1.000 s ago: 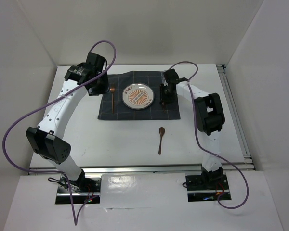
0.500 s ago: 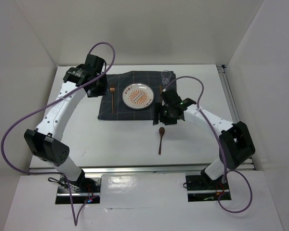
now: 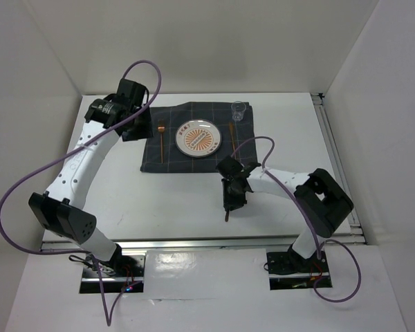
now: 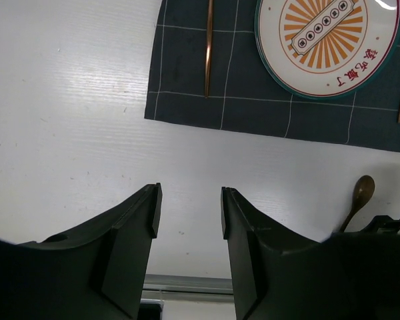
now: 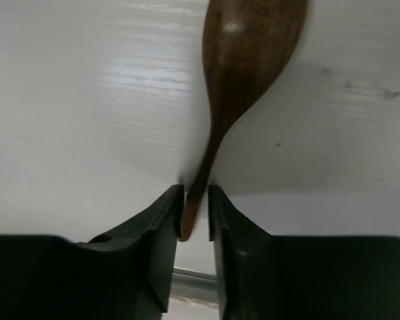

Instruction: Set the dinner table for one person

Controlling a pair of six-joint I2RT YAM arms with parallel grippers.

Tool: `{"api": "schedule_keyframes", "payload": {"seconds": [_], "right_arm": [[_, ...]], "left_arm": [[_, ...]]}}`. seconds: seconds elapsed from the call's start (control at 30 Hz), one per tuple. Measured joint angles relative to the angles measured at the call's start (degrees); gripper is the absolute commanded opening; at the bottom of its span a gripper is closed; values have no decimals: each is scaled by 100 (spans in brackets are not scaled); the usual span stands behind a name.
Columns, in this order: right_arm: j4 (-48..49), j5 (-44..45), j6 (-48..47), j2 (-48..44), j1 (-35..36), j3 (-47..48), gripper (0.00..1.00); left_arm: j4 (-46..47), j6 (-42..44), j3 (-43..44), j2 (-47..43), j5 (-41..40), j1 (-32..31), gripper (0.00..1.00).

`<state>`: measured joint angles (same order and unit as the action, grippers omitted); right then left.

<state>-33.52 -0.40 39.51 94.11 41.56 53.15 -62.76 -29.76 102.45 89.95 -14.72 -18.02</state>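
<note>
Wooden spoon [image 5: 250, 67] between right end effector's closing fingers, clear of cloth [image 3: 176, 158] edge.

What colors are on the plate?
White plate with orange sunburst rays and a dark green rim; the left wrist view shows it best.

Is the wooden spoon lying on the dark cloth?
No, the wooden spoon lies on the white table, off the dark cloth.
</note>
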Motion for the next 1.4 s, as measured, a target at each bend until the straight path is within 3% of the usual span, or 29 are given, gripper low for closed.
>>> {"api": "schedule_keyframes", "payload": {"seconds": [0.1, 0.13, 0.17, 0.43, 0.63, 0.8, 1.07, 1.13, 1.17, 1.27, 1.3, 1.4], "right_arm": [[55, 160, 107, 22, 122, 0, 13], [57, 201, 133, 22, 136, 2, 2], [48, 245, 153, 22, 144, 15, 0], [-494, 918, -164, -81, -13, 544, 0], [-584, 916, -1003, -142, -1331, 1731, 0], [-282, 876, -1491, 634, -2155, 2846, 0], [-59, 651, -1939, 2396, -2396, 4059, 0], [-20, 632, -1985, 2710, -2396, 4260, 12], [-35, 636, -1996, 2859, -2406, 4354, 35], [-83, 664, -1993, 3178, -2415, 4599, 61], [-101, 691, -2000, 3198, -2415, 4645, 75], [-168, 756, -2002, 3110, -2424, 4725, 80]], "left_arm": [[-24, 0, -57, -20, 2, 0, 58], [-24, 0, -61, -20, 2, 0, 58], [-26, 0, -61, -20, 0, 0, 58], [-72, 7, -59, -22, -168, 0, 58], [-114, 114, -59, -22, -601, -13, 58], [-153, 109, -66, -22, -544, -13, 58], [-157, 90, -348, -33, -188, -13, 56], [-149, 90, -348, -33, -151, -13, 56], [-151, 90, -348, -33, -149, -13, 56], [-153, 90, -348, -17, -149, -13, 56], [-153, 90, -348, -11, -149, -13, 56], [-151, 90, -348, -2, -138, -13, 56]]}}
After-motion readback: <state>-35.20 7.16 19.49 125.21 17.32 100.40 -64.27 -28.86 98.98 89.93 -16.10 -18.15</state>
